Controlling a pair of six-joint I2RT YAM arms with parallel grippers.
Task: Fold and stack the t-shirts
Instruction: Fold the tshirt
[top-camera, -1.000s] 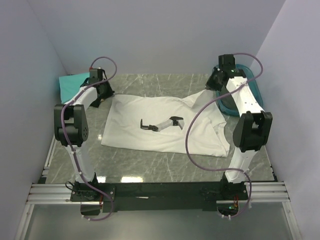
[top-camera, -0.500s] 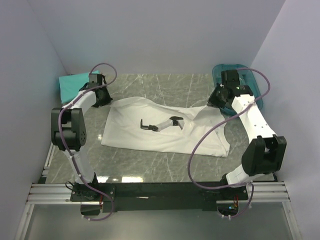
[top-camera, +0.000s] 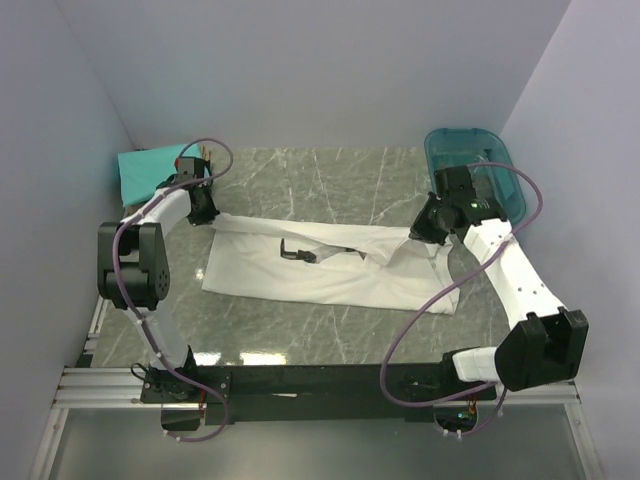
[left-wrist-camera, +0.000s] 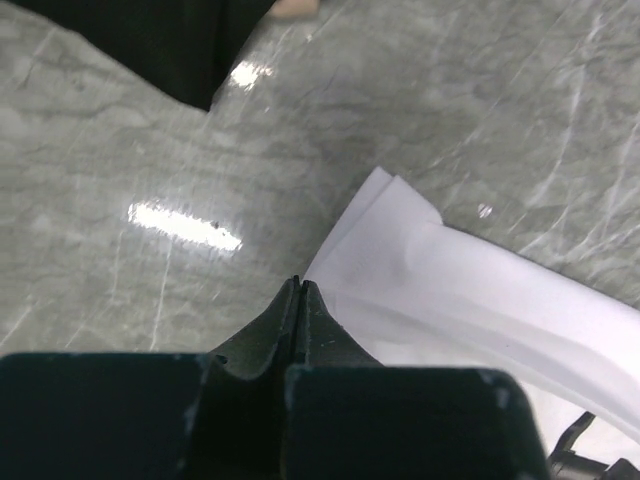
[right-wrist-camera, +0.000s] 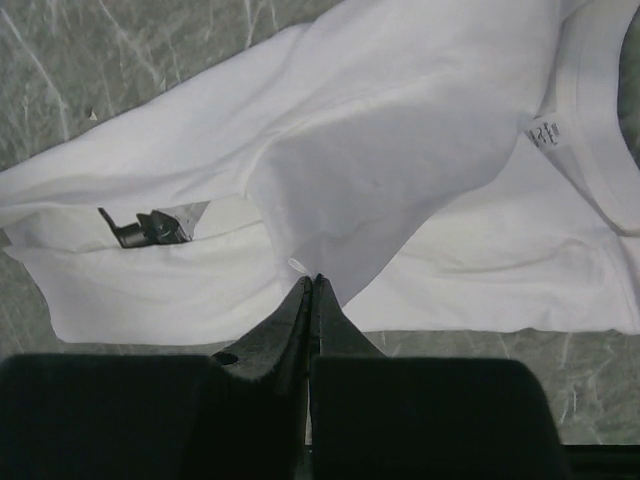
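A white t-shirt (top-camera: 320, 275) lies across the middle of the table, its far edge lifted and drawn over the rest. Most of its black-and-grey print (top-camera: 297, 252) still shows. My left gripper (top-camera: 205, 210) is shut on the shirt's far left corner, and in the left wrist view the cloth (left-wrist-camera: 470, 300) runs off to the right from the closed tips (left-wrist-camera: 299, 283). At the far right of the shirt, my right gripper (top-camera: 418, 228) is shut on the raised cloth. In the right wrist view a fold (right-wrist-camera: 400, 130) hangs from the tips (right-wrist-camera: 312, 281), with the print (right-wrist-camera: 143, 226) to the left. A folded teal t-shirt (top-camera: 148, 167) lies at the back left.
A translucent teal tub (top-camera: 470, 160) stands at the back right corner, just behind the right arm. Side walls close in the table on the left, right and back. The arms' base rail (top-camera: 320, 385) runs along the near edge.
Both grippers have pulled the white shirt's far edge toward the near side, so the shirt looks narrower and the print is partly covered. The right arm has swung away from the tub.
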